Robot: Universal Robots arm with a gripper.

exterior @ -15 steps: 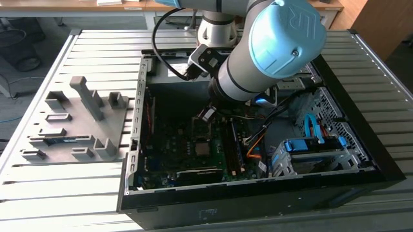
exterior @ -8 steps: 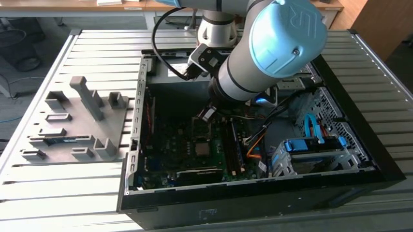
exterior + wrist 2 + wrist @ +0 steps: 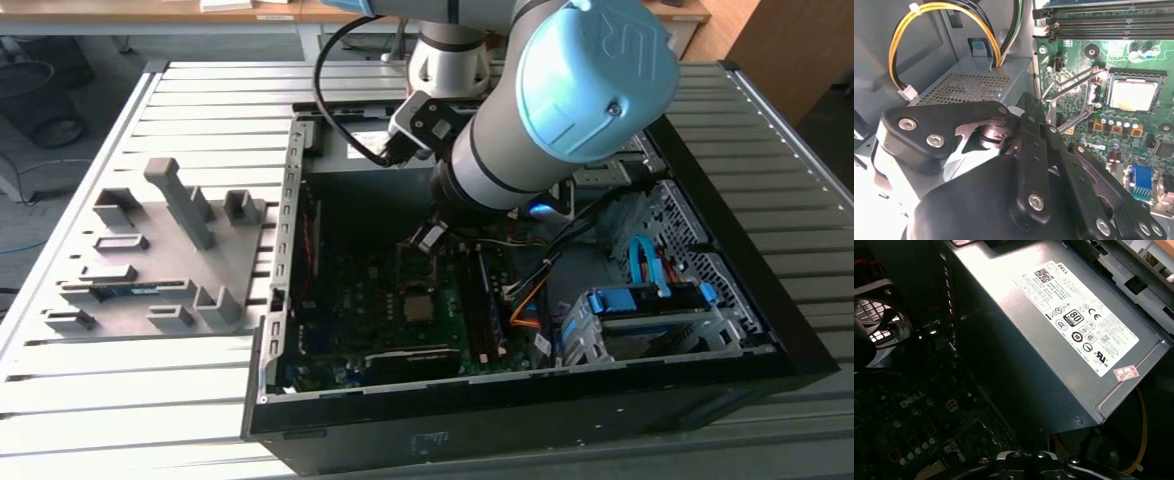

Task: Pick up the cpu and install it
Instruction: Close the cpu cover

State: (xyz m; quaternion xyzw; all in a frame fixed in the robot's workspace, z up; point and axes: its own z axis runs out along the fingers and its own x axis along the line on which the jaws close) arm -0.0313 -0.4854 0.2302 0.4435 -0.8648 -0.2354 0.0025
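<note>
At the exterior view's left, a grey fixture plate [image 3: 238, 262] with upright blocks lay on the slatted surface [image 3: 200, 90], and a thin green-blue memory stick [image 3: 134, 290] sat in one of its lower slots. Just beside the plate stood the open computer case [image 3: 534, 410], with its motherboard [image 3: 347, 300] lying flat inside. The cpu [image 3: 418, 306] sat in its socket near the middle of that board, its pale metal top facing up.

Above the board, the arm [image 3: 534, 120] reached down into the case from the far side, its wrist low over the board's upper part. Toward the exterior view's right, a drive cage [image 3: 654, 310] with blue fittings filled that side of the case.

In the second wrist view, the grey power supply [image 3: 969, 87] had yellow and black cables [image 3: 904, 30] looping over it. The black pincer [image 3: 1036, 125] stood in front, pressed together. Beyond it, a metal retention frame [image 3: 1074, 95] stood swung open just beside the socket, where the cpu [image 3: 1133, 95] lay apart from the pincer. Memory slots [image 3: 1104, 22] ran along the board's edge near the socket.

In the first wrist view, a fan [image 3: 874, 325] sat near the labelled power supply.
</note>
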